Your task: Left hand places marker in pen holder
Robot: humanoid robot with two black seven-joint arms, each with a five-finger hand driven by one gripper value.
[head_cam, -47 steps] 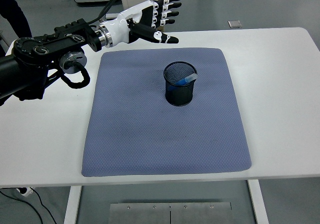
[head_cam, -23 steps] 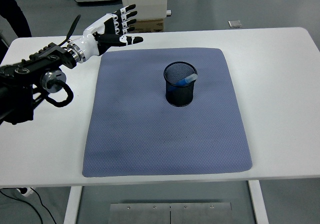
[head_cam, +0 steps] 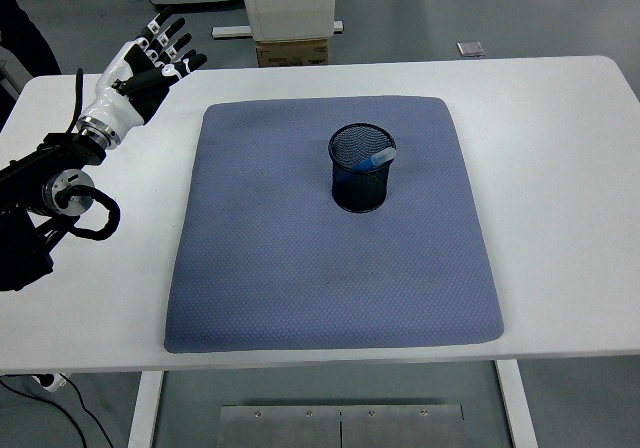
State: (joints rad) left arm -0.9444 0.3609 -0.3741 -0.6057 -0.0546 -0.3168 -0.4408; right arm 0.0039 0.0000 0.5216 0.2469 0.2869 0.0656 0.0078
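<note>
Marker (head_cam: 377, 157): blue, lying tilted inside the black mesh pen holder (head_cam: 361, 180), its upper end resting against the rim on the right side.
Pen holder: upright on the blue-grey mat (head_cam: 330, 278), a little above mat centre.
Left hand (head_cam: 145, 68): fingers spread and empty, raised over the far left corner of the white table (head_cam: 560, 188), well apart from the holder.
Progress: placement judged done; marker is in the holder and released. Only parking the arm seems left.
Right arm: not in view.
Hidden: marker's lower end obscured by mesh; left forearm cut off at the picture's left edge.
</note>
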